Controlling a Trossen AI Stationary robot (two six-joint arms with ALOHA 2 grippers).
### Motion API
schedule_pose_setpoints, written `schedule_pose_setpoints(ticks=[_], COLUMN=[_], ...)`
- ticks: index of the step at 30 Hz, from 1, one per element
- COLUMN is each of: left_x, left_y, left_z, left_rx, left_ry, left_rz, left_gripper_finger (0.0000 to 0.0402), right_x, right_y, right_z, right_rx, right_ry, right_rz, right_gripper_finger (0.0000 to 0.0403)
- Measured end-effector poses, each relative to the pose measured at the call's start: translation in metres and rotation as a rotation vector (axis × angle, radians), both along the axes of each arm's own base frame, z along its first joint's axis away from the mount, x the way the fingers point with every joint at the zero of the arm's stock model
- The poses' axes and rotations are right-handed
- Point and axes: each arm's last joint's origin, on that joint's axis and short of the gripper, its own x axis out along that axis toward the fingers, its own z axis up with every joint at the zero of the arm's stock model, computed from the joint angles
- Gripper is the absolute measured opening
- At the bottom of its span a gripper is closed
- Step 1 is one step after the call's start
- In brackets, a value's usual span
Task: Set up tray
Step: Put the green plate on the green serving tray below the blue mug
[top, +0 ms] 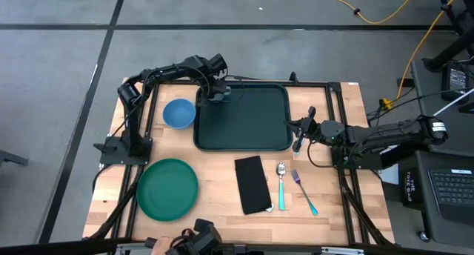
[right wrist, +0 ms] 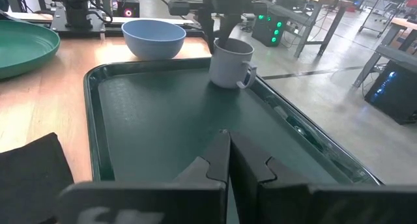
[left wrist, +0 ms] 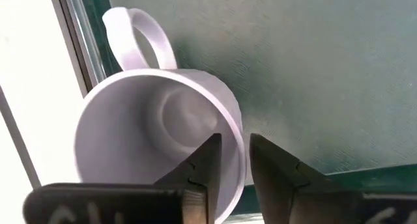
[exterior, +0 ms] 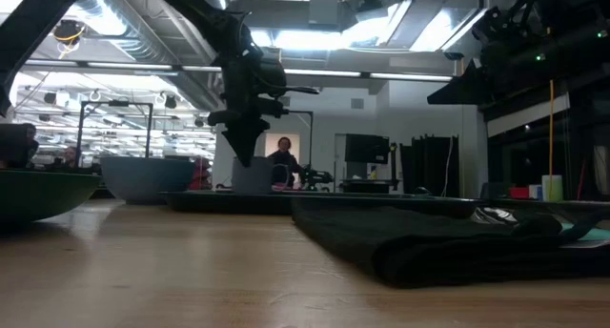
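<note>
The dark green tray [top: 252, 125] lies at the table's far middle. A white mug [left wrist: 156, 120] stands upright on its base in the tray's far left corner [right wrist: 229, 64], its handle [left wrist: 140, 35] free. My left gripper [left wrist: 236, 152] points down over the mug, open, with one finger inside the rim and one outside. My right gripper [right wrist: 228, 152] is shut on nothing and hovers level at the tray's right edge [top: 296, 125]. My left gripper has the mug's wall [left wrist: 238, 129] between its parted fingers, on the side opposite the handle. It comes from above. Whether either finger touches the wall I cannot tell. The mug stands on the tray.
A blue bowl [top: 178, 113] sits left of the tray and a round green plate [top: 167, 188] lies near the front left. A folded black napkin [top: 252, 184], a spoon [top: 281, 184] and a fork [top: 304, 192] lie in front of the tray.
</note>
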Motion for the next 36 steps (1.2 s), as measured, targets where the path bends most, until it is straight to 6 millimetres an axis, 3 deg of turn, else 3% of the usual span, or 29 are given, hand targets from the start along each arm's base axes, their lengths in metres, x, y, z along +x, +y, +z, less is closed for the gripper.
schedule_pose_setpoints(ticks=[7,16,32,36], left_x=[0.000,-0.003,-0.009,-0.010], left_y=[-0.003,-0.013,-0.050,-0.057], left_z=[0.006,0.029,0.080,0.084], left_rx=[0.012,0.059,0.164,0.148], left_ry=[-0.009,-0.053,-0.140,-0.147], left_rz=[0.000,0.008,-0.011,0.017], left_gripper_finger=[0.0096,0.0104,0.0099,0.0090], right_x=[0.000,0.000,0.000,0.000], right_y=[0.000,0.000,0.000,0.000], right_z=[0.000,0.000,0.000,0.000], right_rx=[0.000,-0.002,-0.001,0.000], right_ry=[0.000,0.000,-0.001,-0.001], right_rz=[0.000,-0.001,-0.001,-0.001], right_gripper_finger=[0.0010,0.0010,0.0010,0.0010])
